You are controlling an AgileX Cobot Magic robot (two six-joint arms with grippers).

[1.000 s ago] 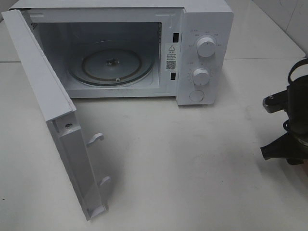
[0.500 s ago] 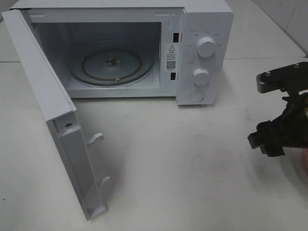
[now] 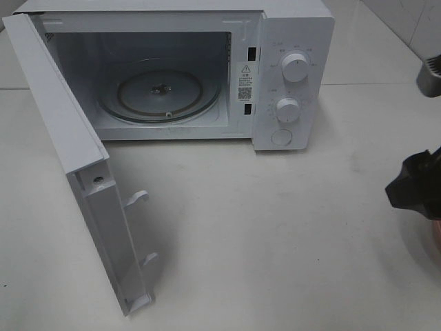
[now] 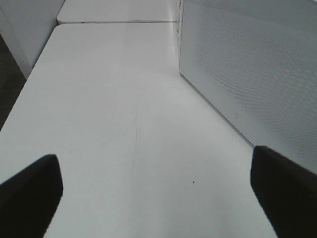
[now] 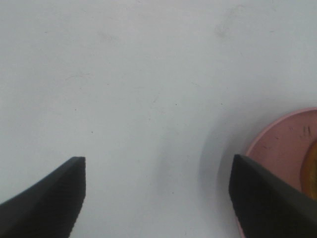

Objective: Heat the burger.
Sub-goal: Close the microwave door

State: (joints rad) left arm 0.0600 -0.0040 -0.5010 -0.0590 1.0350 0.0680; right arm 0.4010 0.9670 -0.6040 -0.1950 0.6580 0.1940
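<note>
One white microwave oven (image 3: 289, 76) fills the top of the high view, its door (image 3: 76, 172) swung wide at the left, with one round glass turntable (image 3: 160, 89) and two white knobs (image 3: 295, 69).

At the right edge, the right gripper (image 5: 157, 196) hangs with fingers spread and empty beside one shallow pink plate (image 5: 282, 148), where an orange sliver of the burger (image 5: 310, 166) peeks in. The left gripper (image 4: 156, 193) is spread wide too, holding nothing above the white table (image 4: 124, 124).

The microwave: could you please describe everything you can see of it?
The microwave is a white box standing on the pale table. Its door, hinged on the left, is swung wide open, two latch hooks showing on the inner edge. The cavity is empty but for a round glass turntable. Two white knobs and a round button sit on the right panel.
</note>
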